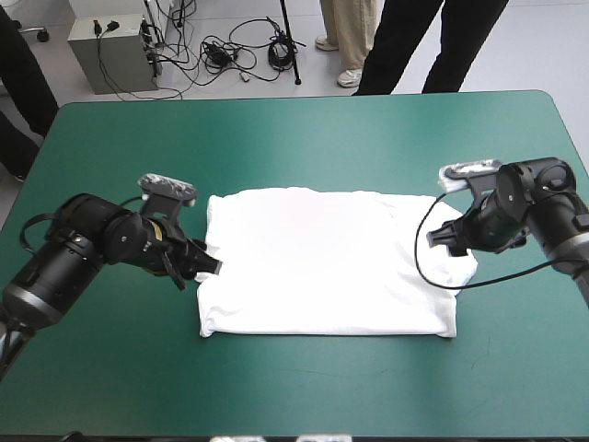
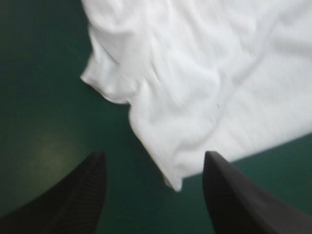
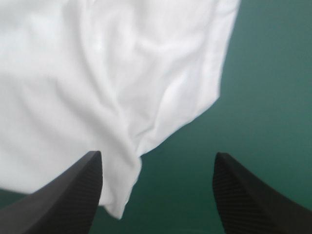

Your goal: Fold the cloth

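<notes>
Left gripper, right gripper both partly open at T-shirt ends; T-shirt flat, long axis left-right.

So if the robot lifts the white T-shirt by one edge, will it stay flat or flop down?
The T-shirt would probably flop: its wrinkles suggest thin, limp cloth. Pushed, it would likely bunch up, since its edges look rumpled.

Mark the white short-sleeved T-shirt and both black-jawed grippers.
white short-sleeved T-shirt (image 1: 327,262): high view, middle of the flat fabric.
left gripper (image 2: 154,156): left wrist view, midway between its open jaws.
right gripper (image 3: 158,155): right wrist view, midway between its open jaws.
</notes>
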`<state>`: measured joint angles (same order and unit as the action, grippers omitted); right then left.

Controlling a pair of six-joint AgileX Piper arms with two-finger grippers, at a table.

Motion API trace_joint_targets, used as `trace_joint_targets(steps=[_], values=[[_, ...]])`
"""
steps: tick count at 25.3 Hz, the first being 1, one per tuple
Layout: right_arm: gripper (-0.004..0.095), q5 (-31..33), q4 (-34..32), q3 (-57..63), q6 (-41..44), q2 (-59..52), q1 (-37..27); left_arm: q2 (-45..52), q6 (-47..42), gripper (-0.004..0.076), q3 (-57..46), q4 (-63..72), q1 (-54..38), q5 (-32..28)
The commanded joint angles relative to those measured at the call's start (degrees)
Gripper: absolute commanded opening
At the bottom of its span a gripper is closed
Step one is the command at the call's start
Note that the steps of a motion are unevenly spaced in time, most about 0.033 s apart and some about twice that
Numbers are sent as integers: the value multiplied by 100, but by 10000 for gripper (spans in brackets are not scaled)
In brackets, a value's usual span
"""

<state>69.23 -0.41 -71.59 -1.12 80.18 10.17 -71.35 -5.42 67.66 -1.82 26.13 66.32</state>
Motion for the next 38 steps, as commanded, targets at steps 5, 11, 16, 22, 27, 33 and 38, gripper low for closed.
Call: trace_joint_targets(steps=[5, 11, 16, 22, 27, 33, 38], values=[[622, -229, -1116, -1035, 606, -477, 1, 53, -246, 431, 1017, -980, -561, -356], [622, -172, -1097, -1058, 606, -487, 1, -769, 295, 431, 1017, -290, -1208, -552], [622, -172, -1133, -1058, 543, -487, 1, -1773, 495, 431, 994, 148, -1244, -591], [621, -211, -1263, -1058, 543, -487, 1, -2390, 542, 431, 898, 359, -1244, -605], [621, -282, -1273, -1058, 543, -487, 1, -2626, 542, 430, 391, 492, -1244, -839], [621, -307, -1273, -1058, 543, -487, 1, -2736, 542, 418, 298, 517, -1244, -880], [621, -317, -1242, -1058, 543, -487, 1, -2723, 509, 191, 298, 527, -1244, -925]])
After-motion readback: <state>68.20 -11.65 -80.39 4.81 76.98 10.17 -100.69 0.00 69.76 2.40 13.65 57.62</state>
